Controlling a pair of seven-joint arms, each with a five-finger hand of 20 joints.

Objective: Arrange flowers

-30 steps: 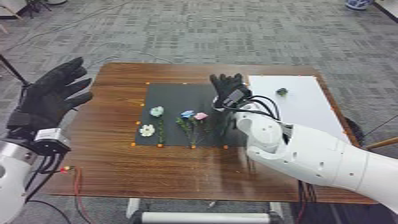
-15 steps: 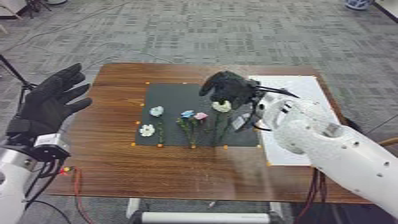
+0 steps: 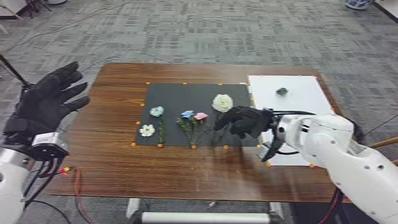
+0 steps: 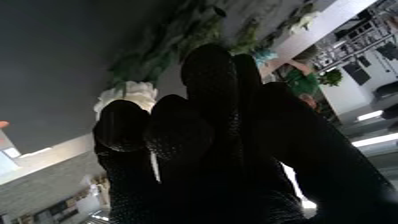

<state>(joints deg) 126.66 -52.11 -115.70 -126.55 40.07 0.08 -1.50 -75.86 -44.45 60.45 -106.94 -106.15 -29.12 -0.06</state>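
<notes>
Head view puts the large white flower [image 3: 222,103] on the right part of the dark mat [image 3: 178,94], its bloom just beyond the right hand [image 3: 247,121]. I cannot tell whether that hand pinches the stem or is free of it; in the right wrist view the bloom lies close to the glove. My worry is a snag: should the fabric catch the stem, drawing away would drag the flower askew. A sweep to the left could jostle the pink flower [image 3: 201,116], with the blue flower [image 3: 187,114] close by it; pressing down might flatten petals. Farther left lie the pale blue-green flower [image 3: 156,111] and, nearer, the small white flower [image 3: 147,130]. The left hand [image 3: 38,107], spread wide, is off the left side of the table [image 3: 115,165], well apart from them.
</notes>
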